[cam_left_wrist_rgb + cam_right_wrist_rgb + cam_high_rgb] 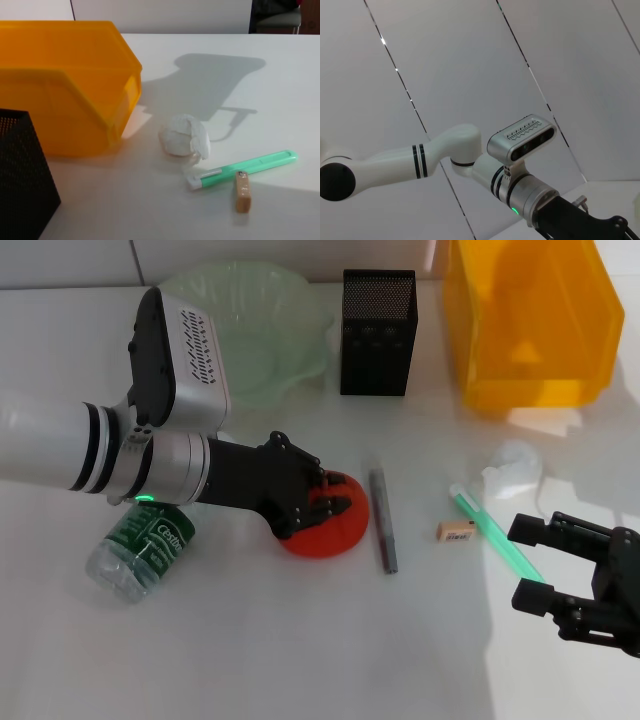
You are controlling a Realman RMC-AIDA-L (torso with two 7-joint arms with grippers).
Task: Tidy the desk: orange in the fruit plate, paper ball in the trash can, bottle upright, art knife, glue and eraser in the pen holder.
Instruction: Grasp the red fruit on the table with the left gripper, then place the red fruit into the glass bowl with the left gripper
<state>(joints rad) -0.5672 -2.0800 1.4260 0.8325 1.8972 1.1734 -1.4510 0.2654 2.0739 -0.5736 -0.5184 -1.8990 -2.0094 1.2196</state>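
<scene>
My left gripper (pixel 318 508) is down on the orange (pixel 345 530), which rests on the table at centre-left; its fingers look closed on the fruit. The clear bottle (pixel 140 548) with a green label lies on its side under the left arm. The green fruit plate (pixel 250 335) is at the back left and the black mesh pen holder (pixel 377 332) at the back centre. A grey glue stick (pixel 383 522), the eraser (pixel 456 531), the green art knife (pixel 497 538) and the paper ball (pixel 515 466) lie to the right. My right gripper (pixel 530 562) is open and empty near the knife.
The yellow bin (pixel 530 320) stands at the back right. The left wrist view shows this bin (pixel 65 85), the pen holder (pixel 20 175), the paper ball (pixel 184 137), the art knife (pixel 245 167) and the eraser (pixel 243 191). The right wrist view shows the left arm (pixel 445 152) against a wall.
</scene>
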